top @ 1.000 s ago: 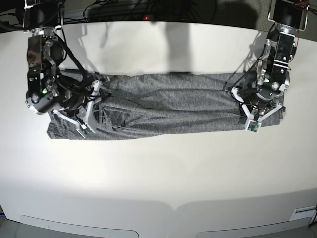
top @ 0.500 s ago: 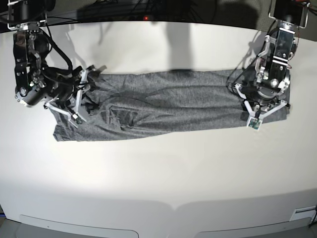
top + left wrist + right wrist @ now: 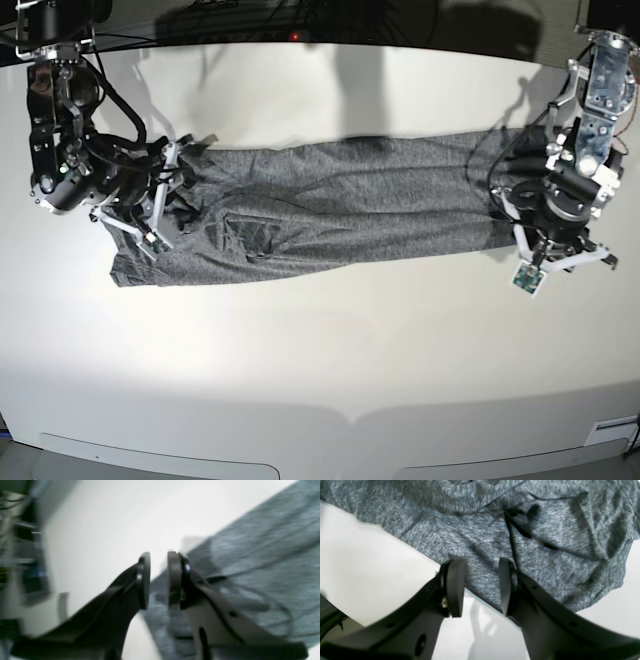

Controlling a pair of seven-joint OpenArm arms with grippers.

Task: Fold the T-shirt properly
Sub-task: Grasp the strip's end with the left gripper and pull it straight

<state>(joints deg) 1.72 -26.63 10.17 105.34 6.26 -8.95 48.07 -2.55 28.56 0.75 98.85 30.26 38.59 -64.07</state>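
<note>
A white tabletop [image 3: 320,350] fills the base view, with dark cables along its far edge. The grey shirt [image 3: 330,212] lies on it as a long, rumpled band stretched between the two arms. The right claw [image 3: 163,203] is at the band's end on this view's left, well above bunched cloth, its white fingers spread to either side of a fold. The left claw [image 3: 560,258] is at the opposite end, by the near corner of the cloth, partly out over bare tabletop; from here its grip cannot be made out.

In the left wrist view, which is blurred, the left claw [image 3: 158,580] shows two dark pads with a narrow gap between them. Bright tabletop [image 3: 105,525] shows through the upper part of that gap and nothing is seen pinched between the pads. The shirt [image 3: 262,562] lies ahead and to the right of the claw, its edge running diagonally just behind the pads.

In the right wrist view the right claw [image 3: 481,587] stands with its pads moderately apart, nothing clamped between them. The shirt [image 3: 495,525] lies wrinkled just ahead, and its edge runs behind the gap. White tabletop [image 3: 370,567] lies left of the claw and below the cloth.
</note>
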